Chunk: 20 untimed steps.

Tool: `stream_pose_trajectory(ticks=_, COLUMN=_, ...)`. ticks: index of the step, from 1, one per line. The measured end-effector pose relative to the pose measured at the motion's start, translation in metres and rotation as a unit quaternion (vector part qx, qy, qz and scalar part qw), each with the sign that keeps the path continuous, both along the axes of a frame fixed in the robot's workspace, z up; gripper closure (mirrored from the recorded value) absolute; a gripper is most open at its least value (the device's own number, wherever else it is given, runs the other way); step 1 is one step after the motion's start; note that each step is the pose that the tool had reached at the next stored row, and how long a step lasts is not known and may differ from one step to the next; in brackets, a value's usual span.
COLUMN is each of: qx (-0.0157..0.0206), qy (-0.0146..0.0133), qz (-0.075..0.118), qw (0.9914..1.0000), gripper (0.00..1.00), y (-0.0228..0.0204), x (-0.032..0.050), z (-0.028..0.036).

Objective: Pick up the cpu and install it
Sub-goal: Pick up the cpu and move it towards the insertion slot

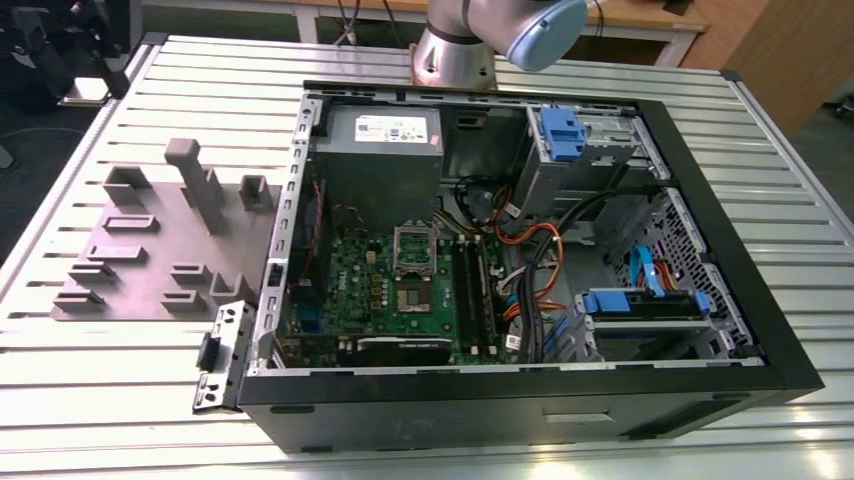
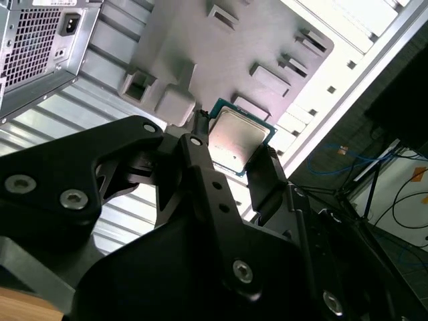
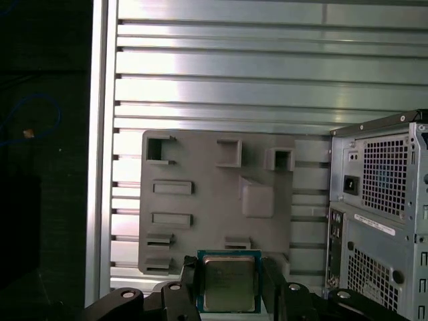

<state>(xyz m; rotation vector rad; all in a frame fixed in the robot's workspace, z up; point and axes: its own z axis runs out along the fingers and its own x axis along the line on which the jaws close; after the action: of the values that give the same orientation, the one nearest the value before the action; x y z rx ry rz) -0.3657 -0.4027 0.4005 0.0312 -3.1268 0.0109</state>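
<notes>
Second wrist view, claw (image 2: 233, 150) pinching cpu (image 2: 238, 136) by its edges, grey tray (image 2: 194, 47) beyond

Flat square silver-topped cpu (image 3: 228, 283), teal-edged, gripped in the hand (image 3: 229, 289).

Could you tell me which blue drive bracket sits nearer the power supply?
The upper blue bracket in the exterior view, close beside the grey power supply; the other blue bracket lies lower, well away from it.
</notes>
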Motion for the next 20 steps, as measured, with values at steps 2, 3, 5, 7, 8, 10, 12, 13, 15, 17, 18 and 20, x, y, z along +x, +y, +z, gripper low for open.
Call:
stream_pose_trajectory(ticks=2, qx=0.0001, qy=-0.0001, qz=0.000, qw=1.00000, gripper=0.53, y=0.0000, x=0.0017, z=-0.0001)
stream_pose_trajectory(ticks=3, qx=0.0000, qy=0.0000, qz=0.000, qw=1.00000, gripper=0.53, y=0.0000, x=0.0026, z=0.0000)
stream_pose_trajectory(ticks=5, qx=0.0000, qy=0.0000, qz=0.000, qw=1.00000, gripper=0.53, y=0.0000, x=0.0043, z=0.0000)
stream_pose_trajectory(ticks=7, qx=0.0000, qy=0.0000, qz=0.000, qw=1.00000, gripper=0.53, y=0.0000, x=0.0059, z=0.0000)
stream_pose_trajectory(ticks=8, qx=0.0000, qy=0.0000, qz=0.000, qw=1.00000, gripper=0.53, y=0.0000, x=0.0066, z=0.0000)
stream_pose_trajectory(ticks=10, qx=0.0000, qy=0.0000, qz=0.000, qw=1.00000, gripper=0.53, y=0.0000, x=0.0075, z=0.0000)
stream_pose_trajectory(ticks=12, qx=0.0001, qy=-0.0001, qz=0.000, qw=1.00000, gripper=0.53, y=0.0000, x=0.0082, z=-0.0001)
stream_pose_trajectory(ticks=13, qx=0.0000, qy=-0.0001, qz=0.000, qw=1.00000, gripper=0.53, y=0.0000, x=0.0084, z=-0.0001)
stream_pose_trajectory(ticks=15, qx=0.0000, qy=0.0000, qz=0.000, qw=1.00000, gripper=0.53, y=0.0000, x=0.0089, z=0.0000)
stream_pose_trajectory(ticks=17, qx=0.0000, qy=0.0000, qz=0.000, qw=1.00000, gripper=0.53, y=0.0000, x=0.0094, z=0.0000)
stream_pose_trajectory(ticks=18, qx=0.0000, qy=0.0000, qz=0.000, qw=1.00000, gripper=0.53, y=0.0000, x=0.0098, z=0.0000)
stream_pose_trajectory(ticks=20, qx=0.0000, qy=0.0000, qz=0.000, qw=1.00000, gripper=0.53, y=0.0000, x=0.0103, z=0.0000)
